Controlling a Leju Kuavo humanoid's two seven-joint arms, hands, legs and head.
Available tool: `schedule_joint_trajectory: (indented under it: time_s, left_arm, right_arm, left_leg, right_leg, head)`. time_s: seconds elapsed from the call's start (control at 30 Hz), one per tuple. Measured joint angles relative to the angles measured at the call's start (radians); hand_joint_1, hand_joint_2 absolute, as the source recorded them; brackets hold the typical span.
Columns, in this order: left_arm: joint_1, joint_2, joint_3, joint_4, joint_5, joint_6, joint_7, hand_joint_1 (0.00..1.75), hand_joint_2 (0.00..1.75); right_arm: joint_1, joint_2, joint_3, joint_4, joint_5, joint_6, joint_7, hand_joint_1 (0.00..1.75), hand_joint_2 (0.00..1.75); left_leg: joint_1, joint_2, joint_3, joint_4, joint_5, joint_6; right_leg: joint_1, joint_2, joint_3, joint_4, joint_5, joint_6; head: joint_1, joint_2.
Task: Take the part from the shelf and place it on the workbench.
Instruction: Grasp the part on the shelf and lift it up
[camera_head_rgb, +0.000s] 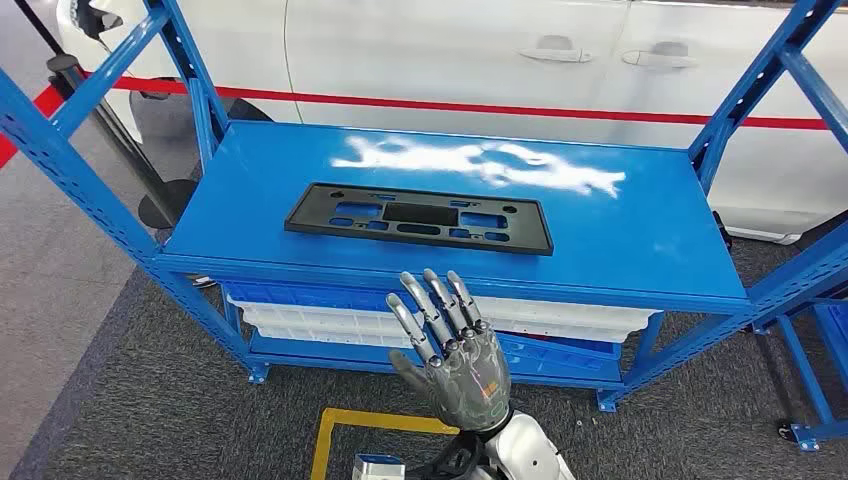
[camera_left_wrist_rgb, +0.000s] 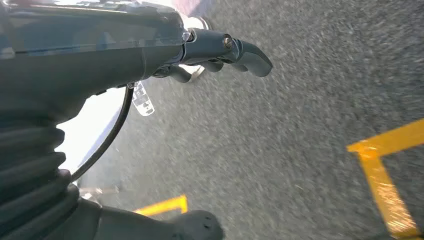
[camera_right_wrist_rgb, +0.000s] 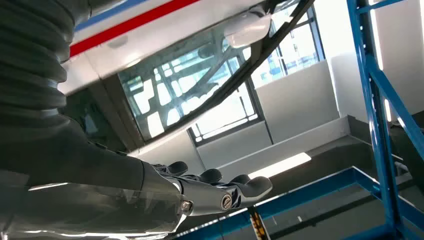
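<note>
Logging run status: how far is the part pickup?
Done: nothing yet; the black part lies flat on the blue shelf, untouched. In hand: the right hand is raised in front of the shelf edge, fingers spread, empty. The left hand hangs over the floor. Left: grasp, lift, carry to the workbench.

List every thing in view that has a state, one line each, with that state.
black part: lying flat on the blue shelf's top level, untouched.
blue shelf: top level holds the part; white and blue trays sit on the level below.
right hand: raised in front of the shelf, fingers apart, holding nothing.
left hand: hanging above the grey floor, holding nothing, fingers slightly curled.
car door: closed.
</note>
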Motion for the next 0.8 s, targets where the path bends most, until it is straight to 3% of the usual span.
schedule_joint_trajectory:
  time_s: [0.13, 0.37, 0.57, 0.67, 0.73, 0.8]
  left_arm:
    - [-0.003, -0.003, 0.026, 0.000, 0.014, 0.000, -0.014, 0.00, 0.00]
    - [-0.007, -0.010, 0.070, 0.000, 0.040, -0.014, 0.001, 0.00, 0.00]
    - [-0.010, -0.011, 0.121, 0.000, 0.070, -0.014, 0.005, 0.00, 0.00]
    - [-0.011, -0.011, 0.138, 0.000, 0.074, -0.012, 0.002, 0.00, 0.00]
    - [-0.012, -0.011, 0.144, 0.000, 0.074, -0.012, 0.001, 0.00, 0.00]
    - [-0.013, -0.014, 0.148, 0.000, 0.074, -0.013, 0.001, 0.00, 0.00]
  right_arm:
    - [0.014, 0.008, -0.020, -0.017, -0.004, 0.000, -0.014, 0.00, 1.75]
    - [0.062, 0.056, -0.098, -0.004, -0.149, 0.000, -0.185, 0.00, 1.75]
    - [0.092, 0.063, -0.122, 0.026, -0.212, 0.000, -0.178, 0.00, 1.75]
    - [0.096, 0.062, -0.124, 0.042, -0.230, 0.001, -0.168, 0.00, 1.75]
    - [0.098, 0.061, -0.124, 0.049, -0.239, 0.000, -0.161, 0.00, 1.75]
    - [0.099, 0.059, -0.124, 0.055, -0.244, 0.000, -0.157, 0.00, 1.75]
  left_leg:
    - [0.000, 0.000, 0.000, 0.000, 0.000, 0.000]
    - [-0.001, 0.000, 0.000, 0.000, 0.000, 0.000]
    - [-0.008, 0.000, -0.002, 0.001, -0.002, 0.004]
    - [-0.013, 0.000, -0.004, 0.000, -0.002, 0.011]
    - [-0.011, 0.000, 0.000, -0.007, -0.001, 0.022]
    - [-0.007, -0.001, 0.014, -0.018, 0.002, 0.034]
  right_leg:
    - [0.000, 0.000, 0.000, 0.000, 0.000, 0.000]
    - [0.000, 0.000, 0.000, -0.001, 0.000, 0.000]
    - [-0.005, 0.000, 0.000, -0.004, 0.002, 0.004]
    - [-0.009, 0.000, 0.001, -0.006, 0.007, 0.011]
    - [-0.011, -0.001, -0.001, 0.004, 0.014, 0.023]
    - [-0.012, -0.002, -0.018, 0.043, 0.003, 0.026]
  head:
    - [0.000, 0.000]
    - [0.000, 0.000]
    - [0.000, 0.000]
    - [-0.001, 0.000]
    - [-0.001, 0.000]
    - [0.002, 0.000]
